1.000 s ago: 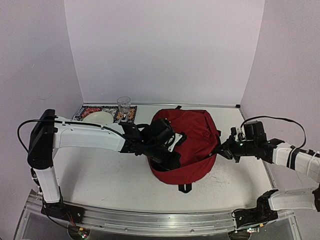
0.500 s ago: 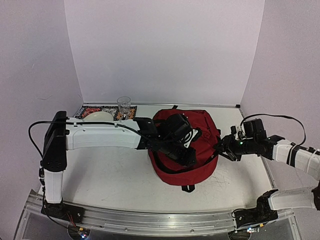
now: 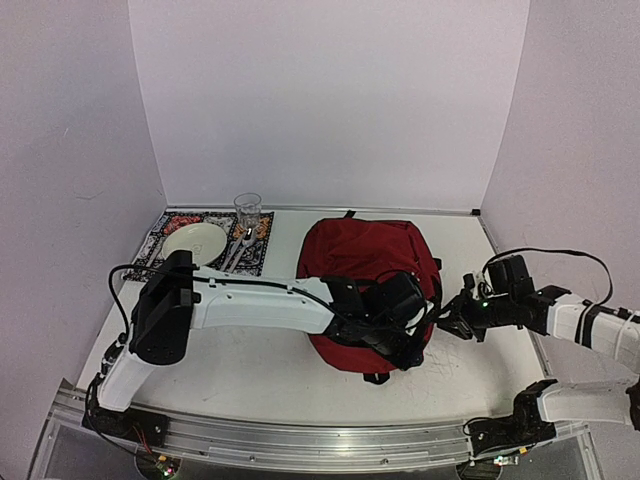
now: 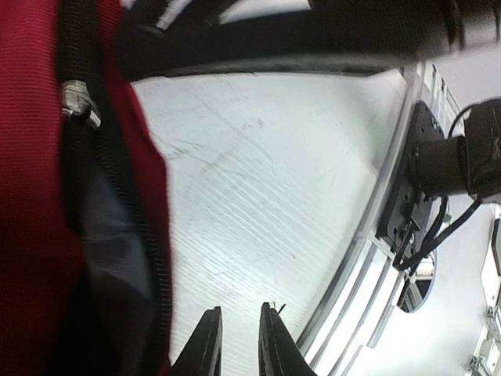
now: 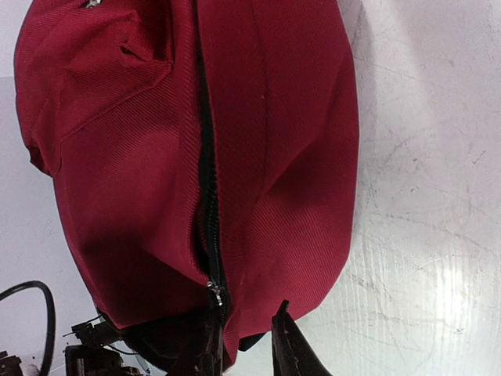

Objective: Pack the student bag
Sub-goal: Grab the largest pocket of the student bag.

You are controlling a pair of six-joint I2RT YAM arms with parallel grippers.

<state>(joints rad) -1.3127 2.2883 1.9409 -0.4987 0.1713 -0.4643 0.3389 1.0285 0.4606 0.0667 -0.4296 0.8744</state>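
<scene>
The dark-red student bag [image 3: 360, 262] lies flat in the middle of the table. My left arm reaches across its front, and my left gripper [image 3: 408, 342] is at the bag's near right corner. In the left wrist view the left gripper [image 4: 239, 329] shows a narrow empty gap over the bare table, with the bag [image 4: 39, 196] and its black zip [image 4: 129, 196] to its left. My right gripper [image 3: 452, 320] is at the bag's right edge. In the right wrist view the right gripper [image 5: 246, 333] is parted around a fold of the bag [image 5: 274, 157], just below the zip pull [image 5: 213, 294].
A patterned placemat [image 3: 165, 222] at the back left carries a white plate [image 3: 195, 240], cutlery [image 3: 238, 252] and a clear glass [image 3: 247, 212]. A metal rail [image 3: 300, 440] runs along the near edge. Purple walls close in the back and both sides.
My left arm swept right along the bag's front to its near right corner. The bag stayed in nearly the same place. My right gripper moved slightly nearer.
</scene>
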